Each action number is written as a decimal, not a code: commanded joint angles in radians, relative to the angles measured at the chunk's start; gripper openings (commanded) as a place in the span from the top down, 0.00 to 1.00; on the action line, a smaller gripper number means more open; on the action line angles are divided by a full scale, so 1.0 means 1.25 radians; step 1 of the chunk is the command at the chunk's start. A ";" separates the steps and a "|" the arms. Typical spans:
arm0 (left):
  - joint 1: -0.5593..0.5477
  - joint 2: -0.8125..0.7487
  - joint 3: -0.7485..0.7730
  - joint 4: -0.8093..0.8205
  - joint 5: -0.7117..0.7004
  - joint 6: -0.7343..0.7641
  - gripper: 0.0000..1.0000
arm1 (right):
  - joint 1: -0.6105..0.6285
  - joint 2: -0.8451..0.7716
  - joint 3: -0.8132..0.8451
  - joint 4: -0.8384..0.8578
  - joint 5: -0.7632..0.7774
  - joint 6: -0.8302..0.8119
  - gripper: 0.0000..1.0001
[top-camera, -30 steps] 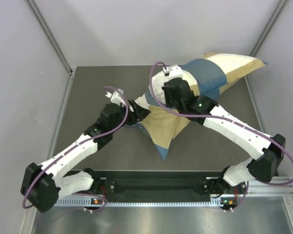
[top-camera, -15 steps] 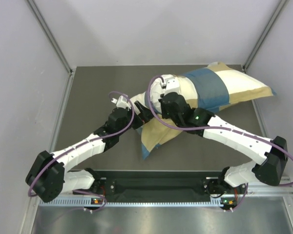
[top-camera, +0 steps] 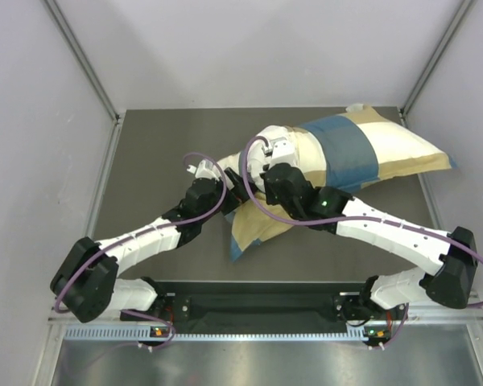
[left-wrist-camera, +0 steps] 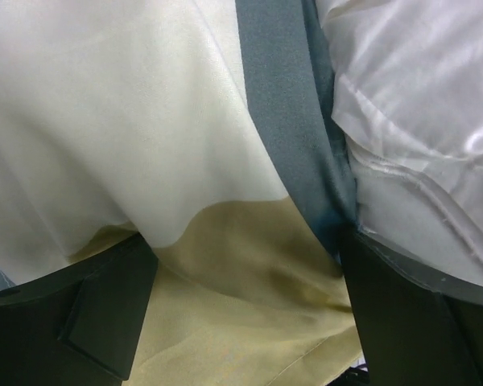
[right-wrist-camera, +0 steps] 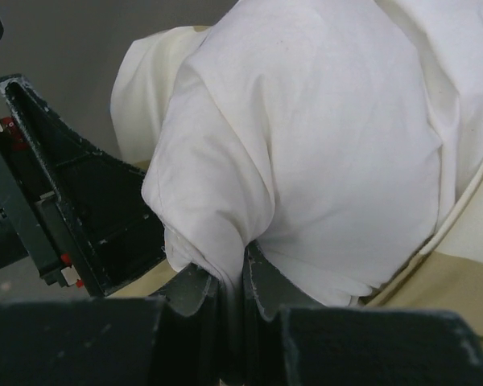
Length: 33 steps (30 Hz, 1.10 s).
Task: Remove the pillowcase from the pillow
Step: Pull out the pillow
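Pillow (right-wrist-camera: 322,137) lies on counter (top-camera: 161,153), mostly inside pillowcase (top-camera: 350,149), with one white end bared. Right tool (right-wrist-camera: 229,277) pinches a fold of that end, likely to anchor it. Left tool (left-wrist-camera: 241,322) is spread wide astride the pillowcase hem beside that end, probably readying a pull.

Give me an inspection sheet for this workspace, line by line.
Surface: dark grey table.
Job's things: checked pillowcase lies from the centre to the right; white pillow pokes out of its open end.
Clutter: nothing seen.
Tools: left tool open, jaws astride pillowcase fabric; right tool shut on a fold of the pillow.
Cables: purple cables loop beside both wrists.
Surroundings: pale walls, metal posts.
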 commanded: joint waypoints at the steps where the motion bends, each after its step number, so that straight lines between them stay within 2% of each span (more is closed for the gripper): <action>1: -0.004 0.030 0.031 0.059 0.000 0.003 0.06 | 0.057 -0.013 -0.018 0.070 -0.062 0.049 1.00; 3: -0.005 0.038 0.024 0.069 0.009 0.004 0.15 | 0.058 -0.017 -0.023 0.072 -0.059 0.054 1.00; 4: -0.006 0.047 0.019 0.077 0.014 0.007 0.29 | 0.058 -0.018 -0.023 0.072 -0.053 0.052 1.00; 7: -0.005 0.053 0.001 0.094 0.047 0.008 0.55 | 0.058 -0.015 -0.001 0.060 -0.024 0.022 1.00; 8: -0.005 0.052 -0.004 0.098 0.049 0.014 0.74 | 0.057 -0.014 0.009 0.056 -0.013 0.003 1.00; 10: -0.005 0.043 -0.016 0.094 0.063 0.024 0.83 | 0.041 -0.001 0.042 0.041 0.003 -0.014 1.00; 12: -0.006 0.034 -0.031 0.084 0.069 0.034 0.99 | 0.019 0.017 0.065 0.034 -0.009 -0.029 1.00; 23: -0.009 -0.161 -0.161 0.012 0.047 0.128 1.00 | -0.212 0.119 0.204 0.032 -0.078 -0.084 1.00; 30: -0.006 -0.218 -0.239 0.003 0.019 0.144 1.00 | -0.378 0.123 0.283 0.010 -0.086 -0.124 1.00; 33: -0.003 -0.228 -0.259 0.003 0.020 0.139 1.00 | -0.484 0.110 0.292 0.000 -0.113 -0.127 1.00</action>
